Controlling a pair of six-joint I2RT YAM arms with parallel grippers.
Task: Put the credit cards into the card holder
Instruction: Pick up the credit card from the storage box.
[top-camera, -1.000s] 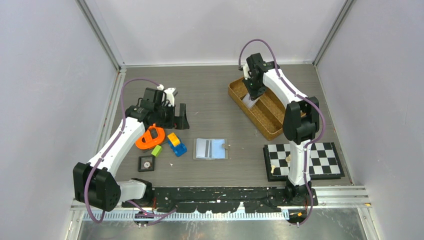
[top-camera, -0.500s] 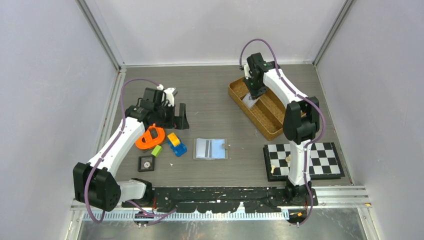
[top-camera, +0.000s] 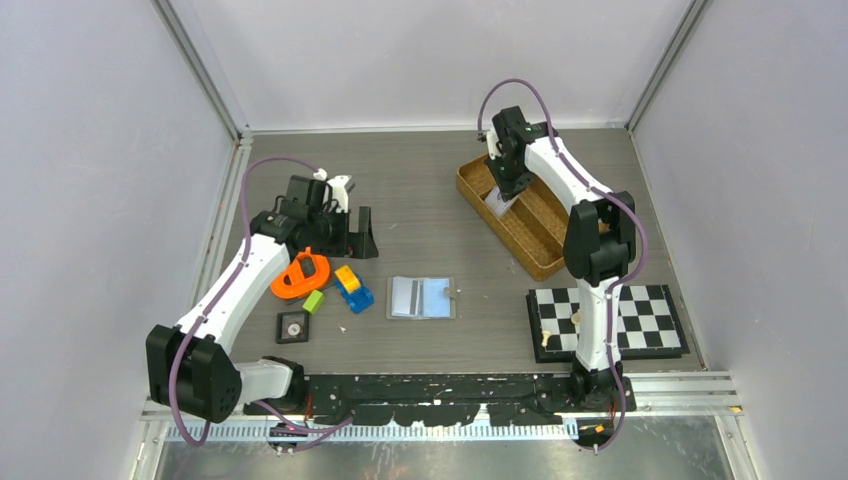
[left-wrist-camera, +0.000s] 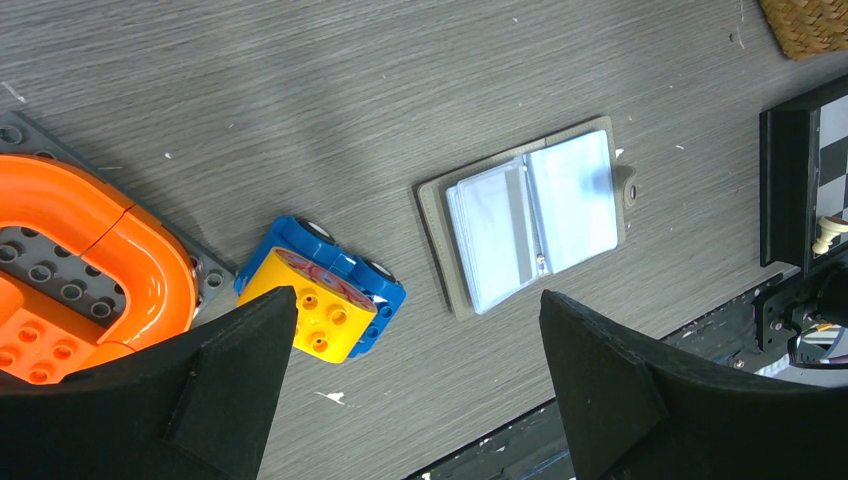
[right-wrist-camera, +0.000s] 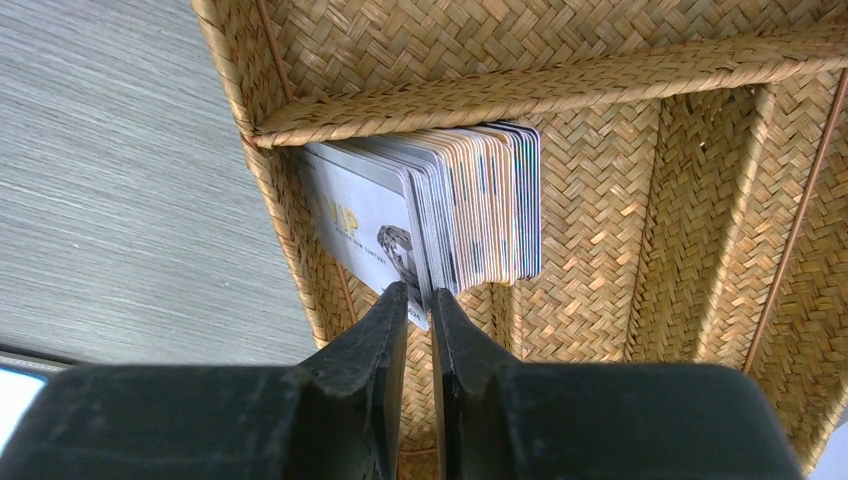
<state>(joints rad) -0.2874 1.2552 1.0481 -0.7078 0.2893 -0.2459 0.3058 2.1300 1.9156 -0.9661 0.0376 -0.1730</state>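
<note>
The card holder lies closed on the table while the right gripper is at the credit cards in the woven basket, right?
No: the card holder lies open on the table, its pale blue sleeves showing; the left wrist view shows it. The right gripper is indeed at the credit cards in the woven basket.

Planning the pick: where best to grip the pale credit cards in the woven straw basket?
Probably pinch the upturned edge of the outermost card from above. The pale credit cards stand on edge, packed into a corner of the woven straw basket, so only top edges are free.
</note>
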